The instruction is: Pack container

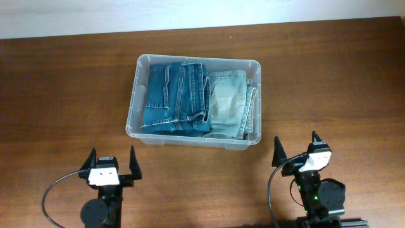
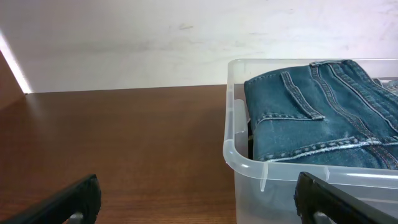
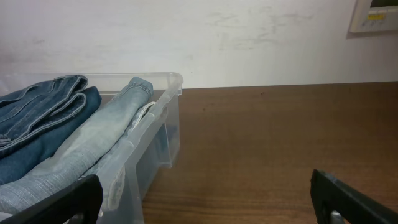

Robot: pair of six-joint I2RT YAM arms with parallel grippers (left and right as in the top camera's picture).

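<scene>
The clear plastic container stands in the middle of the brown table. Inside lie folded dark blue jeans on the left and folded light blue jeans on the right. My left gripper is open and empty, near the front edge, left of the container. My right gripper is open and empty, front right of it. The left wrist view shows the container's corner and the dark jeans. The right wrist view shows the container and the light jeans.
The brown wooden table spreads around the container. A white wall runs behind the table's far edge. A white wall device shows at the upper right in the right wrist view.
</scene>
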